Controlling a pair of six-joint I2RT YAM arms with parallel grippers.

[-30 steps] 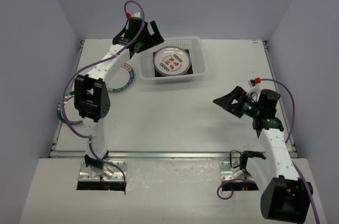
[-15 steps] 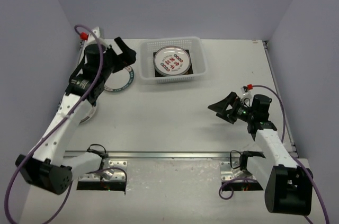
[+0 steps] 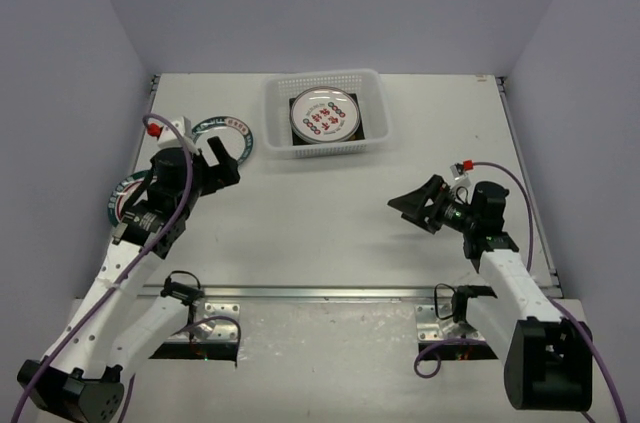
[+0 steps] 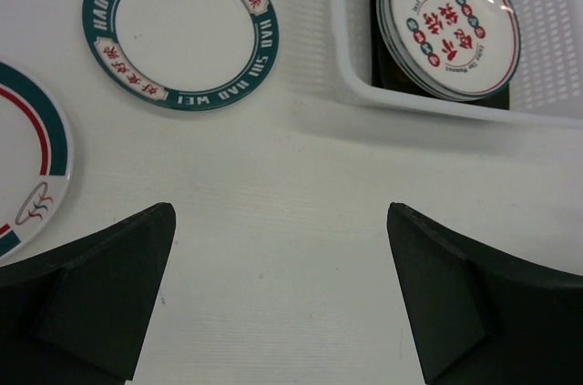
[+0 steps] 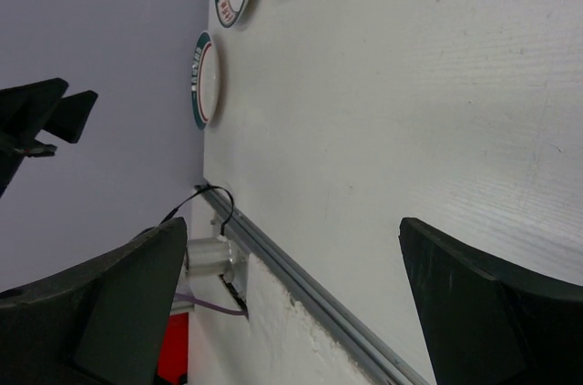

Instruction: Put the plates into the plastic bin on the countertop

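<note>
At the upper middle of the overhead view the plastic bin (image 3: 325, 151) stands on the countertop (image 3: 330, 213), close to the far edge. In it a round white plate with red motifs (image 3: 323, 114) lies on a dark square plate (image 3: 372, 129). The left wrist view shows this stack closer at its upper right: the round plate (image 4: 448, 21) leaves only the square one's corners and near edge (image 4: 377, 3) showing, inside the bin's near wall (image 4: 351, 48).

Two more plates lie on the countertop left of the bin. The teal-ringed plate (image 3: 238, 126) sits just beside the bin, apart from it. The left wrist view shows it whole (image 4: 179, 28), with white lettering around the ring. The overhead view hides part of the plate with a teal rim and red line (image 3: 118, 199) under the left arm. The wrist view shows its right portion (image 4: 27, 176) at the left edge.

The left gripper (image 3: 210, 151) hovers near the teal-ringed plate, jaws wide apart and empty; bare table shows between them (image 4: 280, 221). The right gripper (image 3: 408, 198) hangs over the right middle of the table, jaws equally wide and holding nothing (image 5: 291, 230). Its own view shows both loose plates edge-on at its upper left and the metal rail (image 5: 301, 289) along the near edge.

Between the two grippers and in front of the bin the table is open. Lavender walls close the left, far and right sides.
</note>
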